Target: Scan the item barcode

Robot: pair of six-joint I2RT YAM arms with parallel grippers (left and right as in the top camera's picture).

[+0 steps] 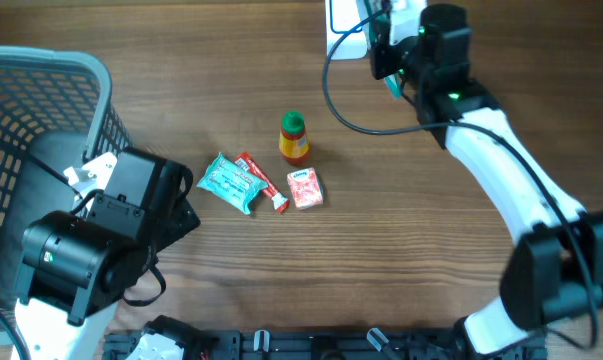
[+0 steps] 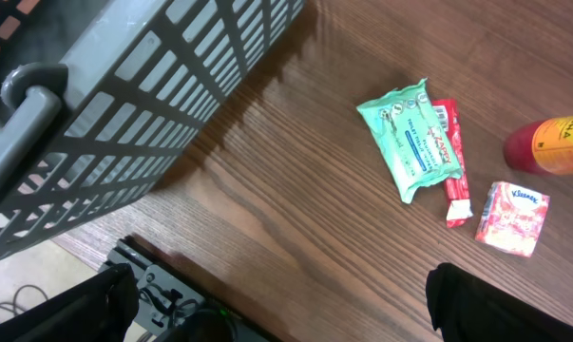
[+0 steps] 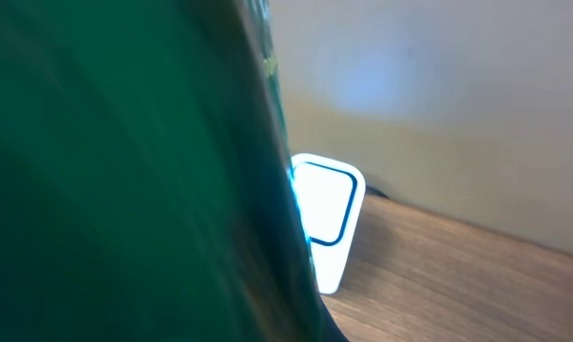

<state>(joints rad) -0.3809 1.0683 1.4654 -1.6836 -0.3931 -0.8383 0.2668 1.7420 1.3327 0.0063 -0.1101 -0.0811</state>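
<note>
Right end effector [image 1: 391, 70] is well up-right of the bottle [image 1: 294, 138], fingers together and clamped on a green item [image 3: 124, 171]. The fingers themselves are hidden under the wrist body in the overhead view. In the right wrist view the item is a blurred green mass filling the left half, with no label or barcode readable; from overhead only a teal sliver shows. The white scanner [image 3: 329, 218], farther up-right of the bottle, sits just past the item and is cut off by the top edge from overhead. Left end effector [image 2: 296, 309] is down-left of the bottle, fingers [image 2: 495, 304] wide apart, holding nothing; only the finger tips show at the frame's bottom corners. On the table [image 1: 431, 240], just below the bottle: pink pack [image 1: 304, 188], red stick [image 1: 261, 182] and teal pack [image 1: 229, 183], the stick touching the teal pack. The basket [image 1: 41, 110] is far left of the bottle, partly cropped and partly behind the left arm.
</note>
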